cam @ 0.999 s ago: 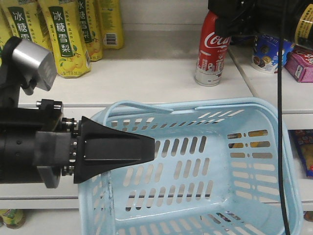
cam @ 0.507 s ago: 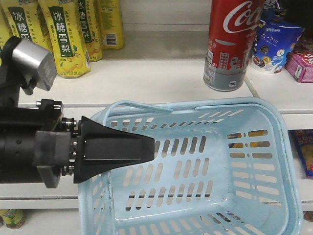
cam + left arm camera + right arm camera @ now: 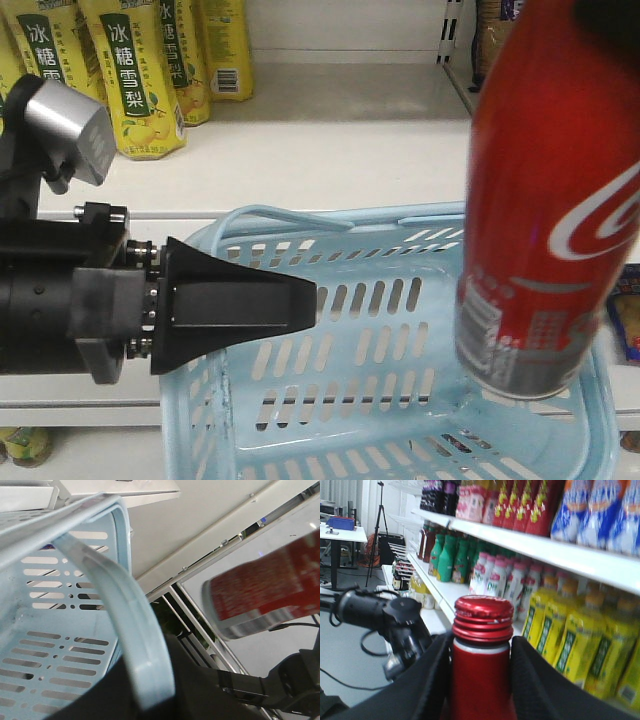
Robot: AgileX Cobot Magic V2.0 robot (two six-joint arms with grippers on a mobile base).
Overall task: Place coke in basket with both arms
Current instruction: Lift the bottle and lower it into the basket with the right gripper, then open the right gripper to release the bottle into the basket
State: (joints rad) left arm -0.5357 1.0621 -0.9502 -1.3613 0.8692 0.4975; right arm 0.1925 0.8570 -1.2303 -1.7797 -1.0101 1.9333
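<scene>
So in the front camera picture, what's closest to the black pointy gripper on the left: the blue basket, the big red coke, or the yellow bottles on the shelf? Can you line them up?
Starting from the left gripper:
1. Basket: the gripper is at its near-left rim.
2. Yellow bottles: on the shelf behind it, up at the left.
3. Coke: across the basket on the right side, held up over it.

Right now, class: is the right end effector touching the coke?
Touching. The right wrist view shows the right end effector with its black fingers pressed against both sides of the coke just below the red cap.
</scene>
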